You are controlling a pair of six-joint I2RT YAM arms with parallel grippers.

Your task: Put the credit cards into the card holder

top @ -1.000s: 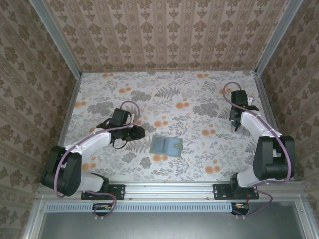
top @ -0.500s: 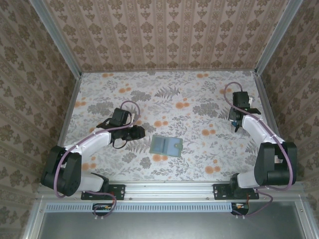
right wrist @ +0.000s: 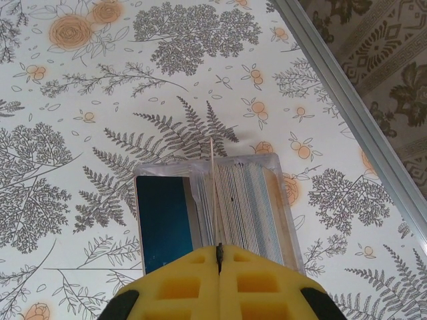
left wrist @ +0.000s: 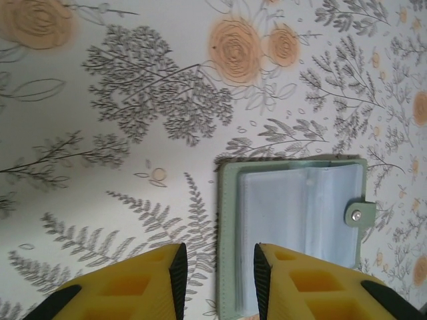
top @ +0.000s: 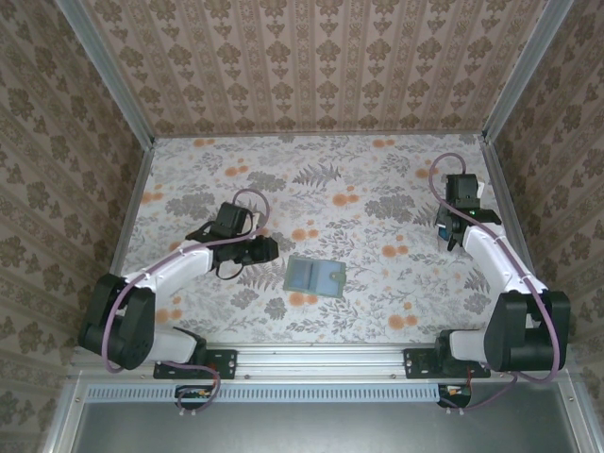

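Card holder (left wrist: 293, 220) lies flat, long side across, ahead of left gripper (left wrist: 219, 261) with fingers apart. Right gripper (right wrist: 219, 251) pinches one credit card (right wrist: 214, 193), edge up, pointing ahead.

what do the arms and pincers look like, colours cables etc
The left arm and right arm have white link shells with bulky black joints and black wrist units. A thin purple cable loops along each arm. The left pincer and right pincer have bright yellow moulded fingers with rectangular recesses and dark inner faces.
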